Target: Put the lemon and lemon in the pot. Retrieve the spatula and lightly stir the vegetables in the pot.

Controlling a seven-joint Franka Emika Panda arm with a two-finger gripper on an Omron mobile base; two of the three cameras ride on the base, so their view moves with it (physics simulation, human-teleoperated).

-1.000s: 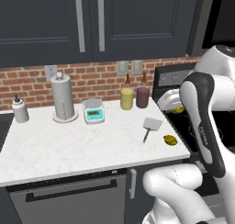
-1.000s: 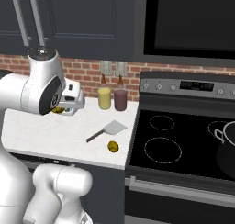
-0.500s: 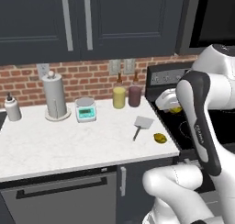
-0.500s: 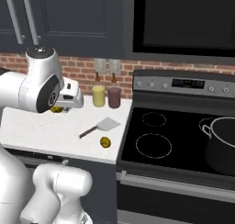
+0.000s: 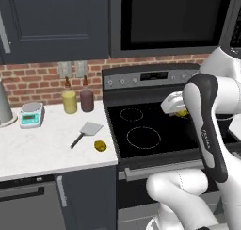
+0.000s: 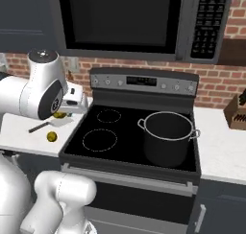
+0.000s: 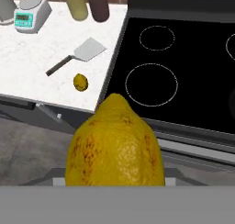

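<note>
Two small dull-yellow, brown-mottled lemons are showing: one is filling the foreground of the hand view (image 7: 114, 145) and one is lying on the white desk (image 7: 18, 62) just beside the stove edge (image 5: 100, 145). One deep dark grey cooking pot (image 6: 168, 137) is standing on the black stove top, which is carrying four burner rings. One spatula with a flat light-grey blade and dark handle (image 5: 84, 133), one pale-yellow jar (image 5: 69, 102), one dark maroon jar (image 5: 86, 101) and one small kitchen scale (image 5: 31, 115) are sitting on the desk.
</note>
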